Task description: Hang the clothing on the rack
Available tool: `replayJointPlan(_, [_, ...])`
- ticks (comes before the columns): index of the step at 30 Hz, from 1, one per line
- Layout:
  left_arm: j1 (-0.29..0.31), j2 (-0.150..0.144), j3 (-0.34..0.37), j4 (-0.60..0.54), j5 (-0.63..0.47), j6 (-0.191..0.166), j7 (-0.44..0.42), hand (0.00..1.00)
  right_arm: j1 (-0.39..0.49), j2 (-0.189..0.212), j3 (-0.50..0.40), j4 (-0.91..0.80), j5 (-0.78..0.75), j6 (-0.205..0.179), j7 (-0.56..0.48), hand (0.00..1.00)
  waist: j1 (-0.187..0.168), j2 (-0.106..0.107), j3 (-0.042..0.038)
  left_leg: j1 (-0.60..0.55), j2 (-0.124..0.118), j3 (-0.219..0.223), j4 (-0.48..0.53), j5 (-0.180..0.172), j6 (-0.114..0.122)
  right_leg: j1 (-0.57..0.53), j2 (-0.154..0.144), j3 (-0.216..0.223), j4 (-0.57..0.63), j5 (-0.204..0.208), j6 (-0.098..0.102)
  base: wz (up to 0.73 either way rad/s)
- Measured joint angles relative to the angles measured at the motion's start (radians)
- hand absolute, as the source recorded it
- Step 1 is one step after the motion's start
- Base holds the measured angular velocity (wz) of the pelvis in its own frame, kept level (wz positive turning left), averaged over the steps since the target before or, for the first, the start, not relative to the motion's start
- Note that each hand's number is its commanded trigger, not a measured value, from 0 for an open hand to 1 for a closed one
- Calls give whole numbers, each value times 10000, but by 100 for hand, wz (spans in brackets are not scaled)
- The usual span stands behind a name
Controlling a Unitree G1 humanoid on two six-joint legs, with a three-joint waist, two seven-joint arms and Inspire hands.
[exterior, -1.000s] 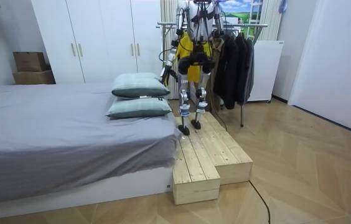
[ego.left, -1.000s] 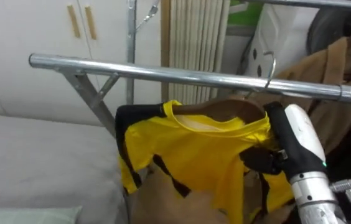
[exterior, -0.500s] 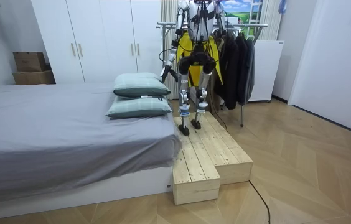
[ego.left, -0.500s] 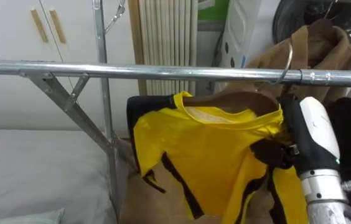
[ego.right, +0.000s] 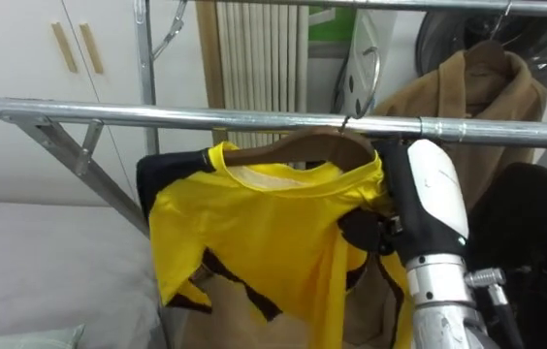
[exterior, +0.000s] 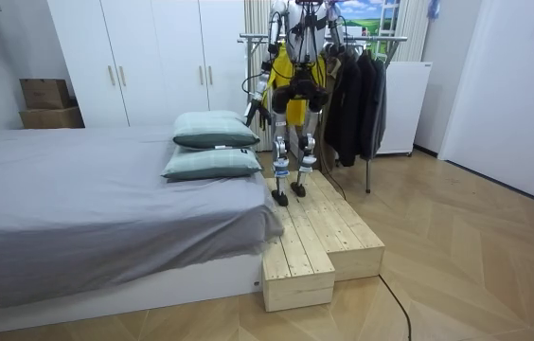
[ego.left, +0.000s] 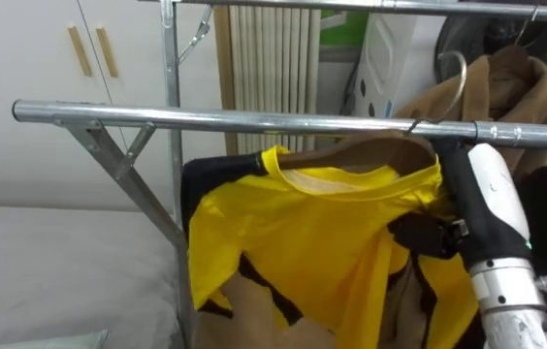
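While your robot's right hand [ego.left: 487, 204] is raised to the rail [ego.left: 206, 118], enter the moment as follows.

- **Held item:** hanger [ego.left: 366, 155], wooden, carrying the yellow shirt [ego.left: 303, 242]. The fingers [ego.left: 438, 163] are closed round its right shoulder through the cloth, with the thumb pressed on the shirt just below them.
- **Hook [ego.left: 461, 78]:** just above the fingers, arching over the rail. Whether it bears on the rail you cannot tell.
- **Step, as judged:** seating the hook.
- **Next move:** lower until the rail takes the weight. Then loosen the fingers and draw the hand back without dragging the sleeve.
- **Left hand [exterior: 251, 112]:** low at the robot's side in the room view; its gripper is open.
- **Neighbour:** brown coat [ego.left: 516, 87], behind the rail, above and right of the fingers. Keep clear of it.
- **Surface:** bed [ego.left: 50, 262], grey, well left of and below the fingers. The wardrobe doors [ego.left: 21, 58] stand beyond it.
- **Room:** the robot stands on a wooden platform [exterior: 319, 237] between bed and rack. Also present are pillows [exterior: 212, 142], dark coats [exterior: 352, 95] and a parquet floor [exterior: 456, 246].
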Motion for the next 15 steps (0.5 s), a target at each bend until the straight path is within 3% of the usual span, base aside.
replayJointPlan(5, [-4,158,31,-131,18,-20,-155,0,-224,-178,9,587,1006,37,1064,100,12,-154,34,-21,-12,-106,-16,57,26,32,-2,-1,-157,19,54,0])
replayJointPlan(8, [3,326,297,-323,22,-20,-225,0,-579,-568,2,913,1950,126,1801,100,10,-412,103,-53,-10,-108,-16,99,3,11,-2,-19,-189,44,49,0])
replayJointPlan(15, [0,486,313,-359,40,-81,-384,0,-1273,-813,17,2044,3556,120,2778,100,86,-561,97,-79,3,-233,36,105,-2,127,-7,-114,-459,169,44,4])
